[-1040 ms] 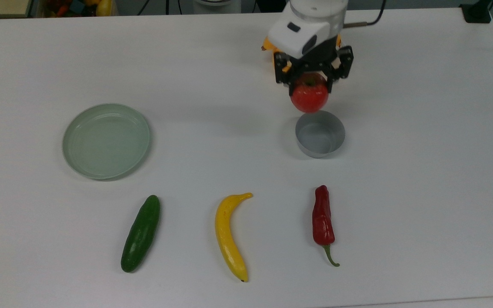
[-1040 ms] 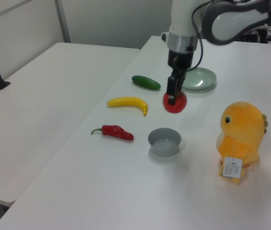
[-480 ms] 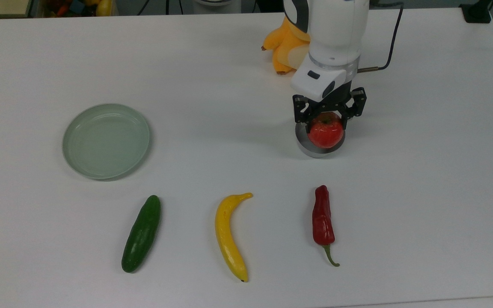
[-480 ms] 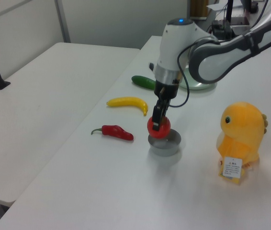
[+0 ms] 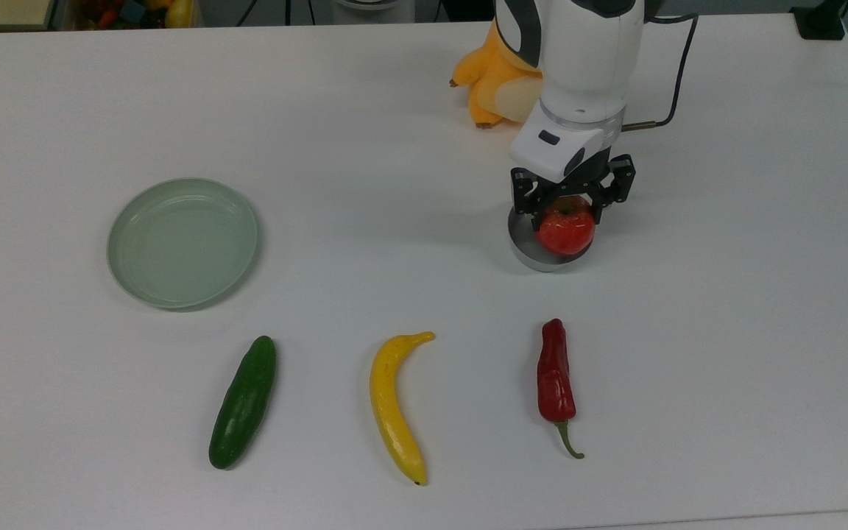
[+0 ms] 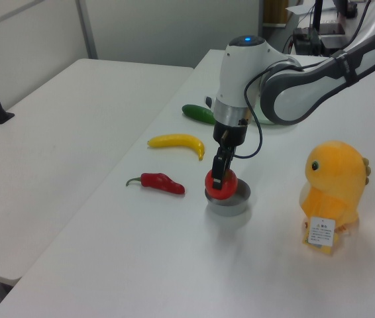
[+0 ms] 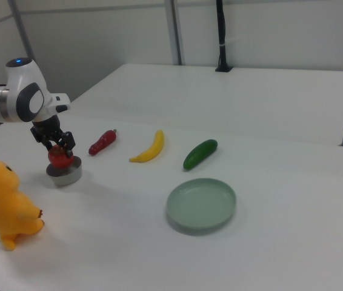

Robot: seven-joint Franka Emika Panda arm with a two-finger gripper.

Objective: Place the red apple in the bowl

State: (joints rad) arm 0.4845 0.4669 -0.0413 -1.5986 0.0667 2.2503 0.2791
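Barely inside the bowl, the red apple

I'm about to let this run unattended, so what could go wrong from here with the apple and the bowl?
1. The red apple sits toward the top view's right side of the bowl, not centred. If the claw lets go now, it might catch the rim and roll out.
2. The bowl is barely wider than the apple, so the claw's fingers may nudge or tip it.
3. The plush toy stands close by; a wide retreat could brush it.
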